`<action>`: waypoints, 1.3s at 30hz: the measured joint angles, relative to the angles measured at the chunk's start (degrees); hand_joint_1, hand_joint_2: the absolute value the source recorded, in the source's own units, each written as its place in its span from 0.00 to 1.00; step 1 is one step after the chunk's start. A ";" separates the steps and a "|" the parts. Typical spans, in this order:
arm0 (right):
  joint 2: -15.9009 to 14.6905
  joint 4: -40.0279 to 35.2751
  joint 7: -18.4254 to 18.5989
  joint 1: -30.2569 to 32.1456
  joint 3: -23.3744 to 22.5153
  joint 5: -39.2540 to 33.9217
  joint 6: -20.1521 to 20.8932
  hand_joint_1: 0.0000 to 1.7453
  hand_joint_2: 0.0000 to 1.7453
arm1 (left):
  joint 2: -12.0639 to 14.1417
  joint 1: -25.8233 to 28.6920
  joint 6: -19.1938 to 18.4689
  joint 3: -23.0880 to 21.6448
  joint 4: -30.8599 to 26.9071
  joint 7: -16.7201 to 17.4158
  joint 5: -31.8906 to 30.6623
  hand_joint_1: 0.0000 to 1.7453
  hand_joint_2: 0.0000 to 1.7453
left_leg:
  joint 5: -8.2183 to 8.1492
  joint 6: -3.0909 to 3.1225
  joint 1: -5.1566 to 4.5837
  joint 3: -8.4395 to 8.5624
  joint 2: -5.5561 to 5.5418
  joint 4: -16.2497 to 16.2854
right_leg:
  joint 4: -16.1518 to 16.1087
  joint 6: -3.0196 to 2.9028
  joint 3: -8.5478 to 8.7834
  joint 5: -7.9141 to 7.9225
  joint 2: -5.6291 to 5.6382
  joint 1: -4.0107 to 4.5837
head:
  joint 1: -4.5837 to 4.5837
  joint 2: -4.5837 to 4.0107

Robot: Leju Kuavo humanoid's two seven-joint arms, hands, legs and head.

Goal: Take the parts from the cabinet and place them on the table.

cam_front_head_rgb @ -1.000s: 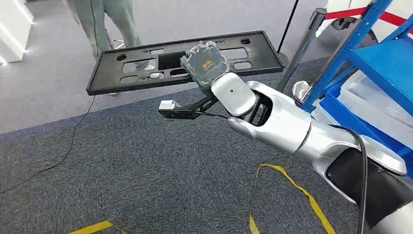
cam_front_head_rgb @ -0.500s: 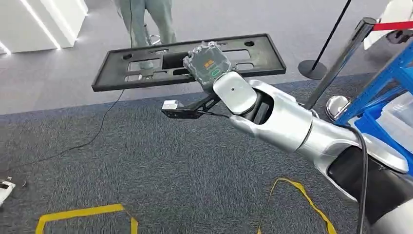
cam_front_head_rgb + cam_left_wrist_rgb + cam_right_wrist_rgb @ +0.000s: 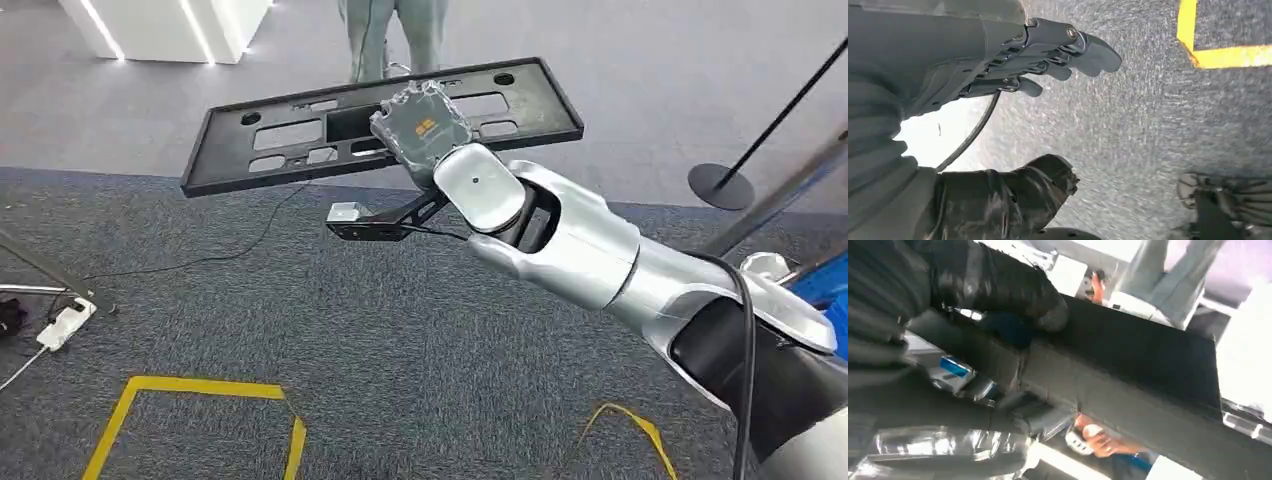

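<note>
One long panel held crosswise in the right hand, no table in sight yet

One arm does the carrying. Nearest the body, the left hand (image 3: 1048, 55) hangs low over the grey carpet (image 3: 330, 360); the left wrist view shows its fingers (image 3: 1095, 52) loosely spread with nothing between them, so it is free but far from the load. A corner of yellow floor tape (image 3: 190, 400) lies on the carpet below and to the left.

Further out, the silver right arm (image 3: 570, 250) reaches forward and up from the right side. At its end the right hand (image 3: 425, 130) grips the black panel (image 3: 270, 160), the part taken for this task. In the right wrist view the thumb (image 3: 1013, 290) presses on one face of the panel (image 3: 1148, 370) and the darker fingers wrap the edge beneath, so the hold looks firm.

The panel is long and flat, and its long axis runs left to right across the view, at a slant to the forearm. The grip sits a little right of the middle, so the longer end sticks out toward the robot's left, tilted slightly down. It hangs in the air well above the floor, touching nothing else.

Beyond it a person's legs (image 3: 395, 35) stand on the lighter floor, with a black stanchion base (image 3: 720, 185) off to the right.

My judgement: the set-down depends on swinging that long axis level with a table edge, and the overhanging left end is what may strike something first
</note>
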 joint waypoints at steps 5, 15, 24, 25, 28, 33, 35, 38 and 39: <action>-0.02 0.29 -0.20 0.12 0.26 -0.07 -0.02 1.00 1.00 | 0.02 0.01 -0.11 0.00 0.00 0.17 -0.33 0.00 1.00 | -0.83 -1.19 1.24 -0.34 -4.63 1.92 | -8.45 1.44 3.47 7.37 1.73 -1.48 | 0.07 0.00; 0.20 0.44 -0.72 -0.57 0.31 -0.18 -0.57 1.00 1.00 | 0.59 0.41 0.04 0.00 0.09 0.44 0.41 0.00 1.00 | -6.51 -4.03 1.70 -9.02 0.19 15.50 | -12.80 -0.91 5.23 7.16 0.41 -1.15 | -0.63 0.00; 0.24 0.74 -0.83 -0.87 0.33 -0.33 -0.68 1.00 1.00 | 0.52 0.07 -0.04 0.00 0.09 0.46 0.55 0.00 1.00 | -1.97 -1.46 -0.59 -1.44 4.86 3.02 | -13.29 -0.46 5.68 6.75 -6.14 -0.26 | -0.61 0.00; 0.24 0.74 -0.88 -0.85 0.33 -0.37 -0.72 1.00 1.00 | 0.66 0.11 -0.02 0.00 0.09 0.50 0.57 0.00 1.00 | -1.92 -1.33 -0.73 -1.48 4.02 2.91 | -13.46 -0.26 5.95 6.65 -7.03 -0.33 | -0.61 0.00; 0.44 0.90 -0.94 -0.89 0.33 -0.44 -0.79 1.00 1.00 | 0.57 0.55 0.04 0.00 0.11 0.55 0.72 0.00 1.00 | -1.15 -0.92 0.14 0.41 2.03 0.62 | -11.66 0.54 5.85 5.07 -3.19 -0.53 | -0.46 0.00; 0.44 1.18 -1.20 -0.79 0.44 -0.57 -0.98 1.00 1.00 | 0.52 0.07 0.02 0.00 0.11 0.50 0.70 0.00 1.00 | -1.41 -0.42 0.53 0.43 -2.00 1.20 | 2.83 0.81 -2.40 0.78 0.16 -0.58 | -0.46 0.00; 0.44 1.29 -1.25 -0.81 0.44 -0.59 -0.98 1.00 1.00 | 0.50 0.17 -0.02 0.00 0.11 0.42 0.70 0.00 1.00 | -1.81 -0.91 0.95 0.45 -3.97 1.88 | -4.51 1.08 0.68 5.85 0.46 -0.94 | -0.44 0.00; 0.55 1.44 -1.31 -1.20 0.46 -0.59 -1.14 1.00 1.00 | 0.66 0.26 -0.05 0.00 0.13 0.42 0.70 0.00 1.00 | -2.70 -2.09 1.08 -1.29 -6.31 4.47 | -12.54 1.31 4.03 7.31 6.89 -2.42 | -0.56 0.00; 0.55 1.60 -1.42 -0.99 0.48 -0.59 -1.18 1.00 1.00 | 0.61 0.18 -0.02 0.00 0.13 0.39 0.68 0.00 1.00 | -2.40 -2.26 1.44 -1.75 -7.01 3.98 | -11.88 1.11 3.87 7.34 6.00 -1.99 | -0.46 0.00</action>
